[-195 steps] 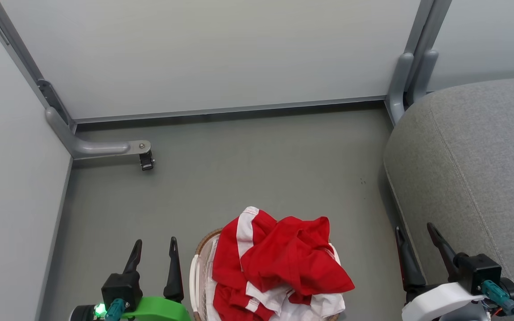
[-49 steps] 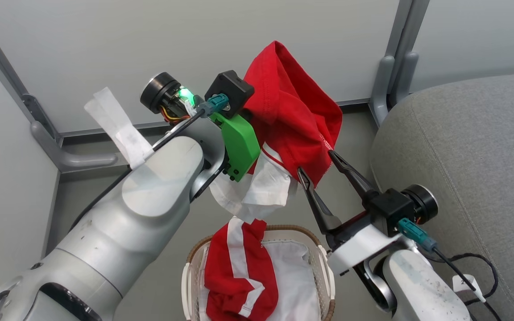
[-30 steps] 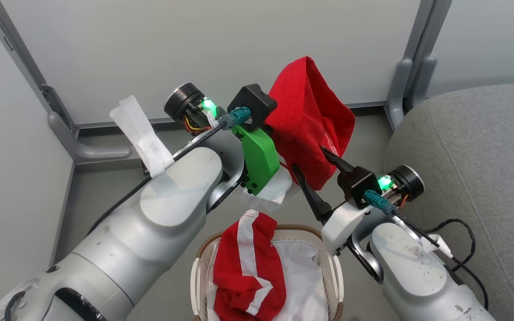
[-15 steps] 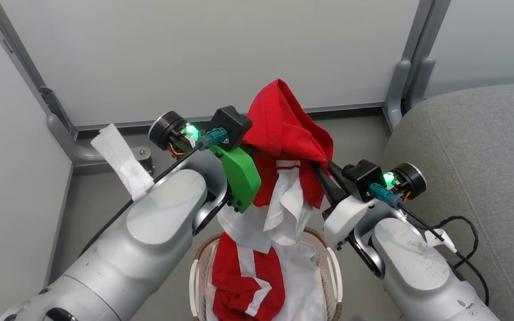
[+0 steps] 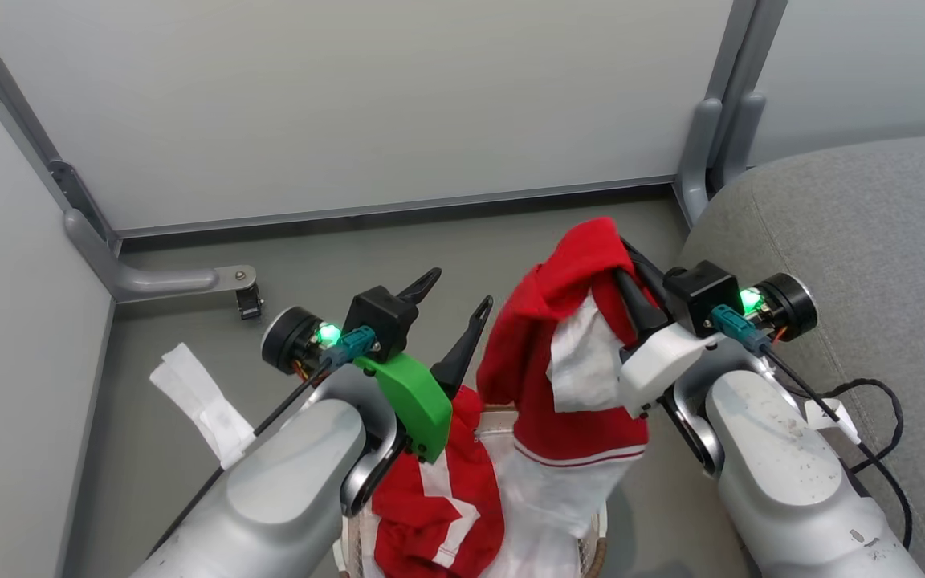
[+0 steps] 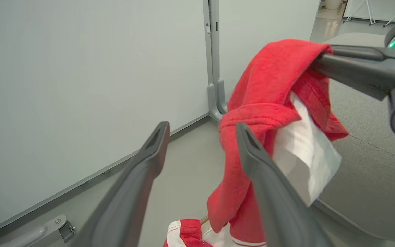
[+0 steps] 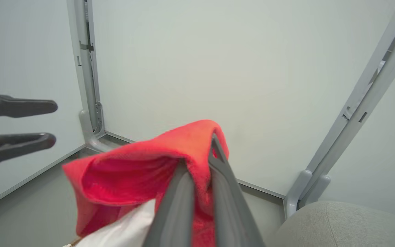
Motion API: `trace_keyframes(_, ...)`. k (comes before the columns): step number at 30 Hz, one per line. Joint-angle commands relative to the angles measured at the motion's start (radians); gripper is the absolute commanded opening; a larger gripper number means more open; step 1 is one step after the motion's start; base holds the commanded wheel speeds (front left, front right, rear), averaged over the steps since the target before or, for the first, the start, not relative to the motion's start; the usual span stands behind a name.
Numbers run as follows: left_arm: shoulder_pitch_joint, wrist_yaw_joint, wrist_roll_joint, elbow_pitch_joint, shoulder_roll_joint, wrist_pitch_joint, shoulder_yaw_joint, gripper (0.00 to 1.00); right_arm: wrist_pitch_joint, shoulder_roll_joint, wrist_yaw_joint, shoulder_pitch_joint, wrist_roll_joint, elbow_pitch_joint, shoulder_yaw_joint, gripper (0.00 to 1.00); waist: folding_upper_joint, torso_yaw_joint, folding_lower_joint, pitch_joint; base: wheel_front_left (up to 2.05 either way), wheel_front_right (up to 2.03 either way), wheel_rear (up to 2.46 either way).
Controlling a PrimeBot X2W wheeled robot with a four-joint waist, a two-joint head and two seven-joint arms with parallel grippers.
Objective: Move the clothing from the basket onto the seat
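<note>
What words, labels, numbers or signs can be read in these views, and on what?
No text can be read.
White tape tag on the left arm's cable: faint grey marks, too blurred.
Small white tag on the right arm's cable: too small to tell.

The clothing [image 5: 528, 337] is soft matt cloth, the seat [image 5: 872, 217] coarse grey fabric.

Grey floor [image 5: 430, 249]. Basket [image 5: 601, 550] standing on it down low, mostly covered. Seat [image 5: 872, 241] apparently resting at right. Partition foot [image 5: 165, 281] with caster [image 5: 248, 303] far left.
</note>
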Motion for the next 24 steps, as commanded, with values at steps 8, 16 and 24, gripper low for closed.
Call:
trace_keyframes(8,0.082,0.025,0.004,-0.036,0.006,-0.026,0.013,1.0,-0.001,-0.004,-0.001,0.042,-0.092,-0.053,-0.119,0.0,0.0,-0.095,0.0,0.037,0.0,0.0,0.0)
trace_keyframes(16,0.103,0.033,0.04,-0.074,0.001,-0.034,0.014,1.0,-0.001,-0.005,-0.001,0.065,-0.14,-0.116,-0.202,0.0,0.0,-0.242,0.0,0.088,0.0,0.0,0.0)
trace_keyframes(24,0.107,0.029,0.074,-0.096,-0.01,-0.034,0.026,1.0,-0.001,-0.018,-0.001,0.105,-0.135,-0.166,-0.262,0.0,0.0,-0.358,0.0,0.13,0.0,0.0,0.0)
